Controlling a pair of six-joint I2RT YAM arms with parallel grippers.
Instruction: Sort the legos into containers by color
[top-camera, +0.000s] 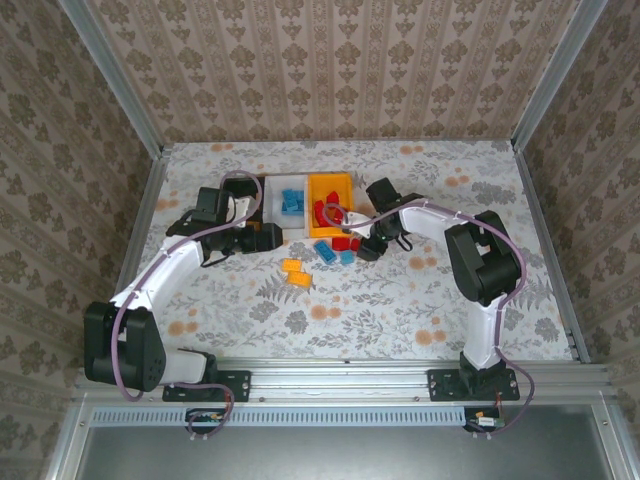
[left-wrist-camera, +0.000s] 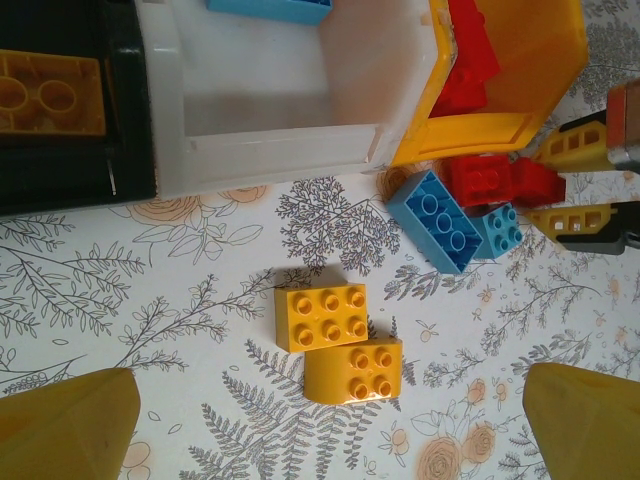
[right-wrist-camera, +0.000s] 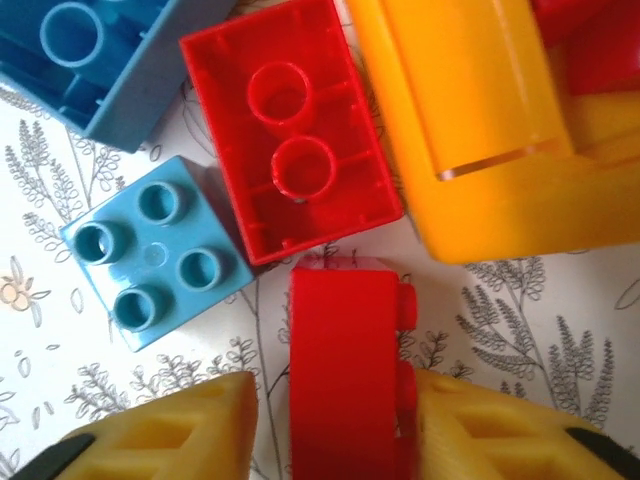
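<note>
Two orange legos lie touching on the table between the wide-apart fingers of my open left gripper. My right gripper straddles a red lego lying on its side: the right finger touches its studs, and the left finger stands off with a gap. Beside it lie an upturned red lego, a small blue lego and a larger blue lego. The black container holds an orange lego, the white container blue ones, and the orange-yellow container red ones.
The three bins stand side by side at the table's middle back, with the loose bricks just in front of them. Patterned walls and metal rails enclose the table. Open tablecloth lies toward the near edge.
</note>
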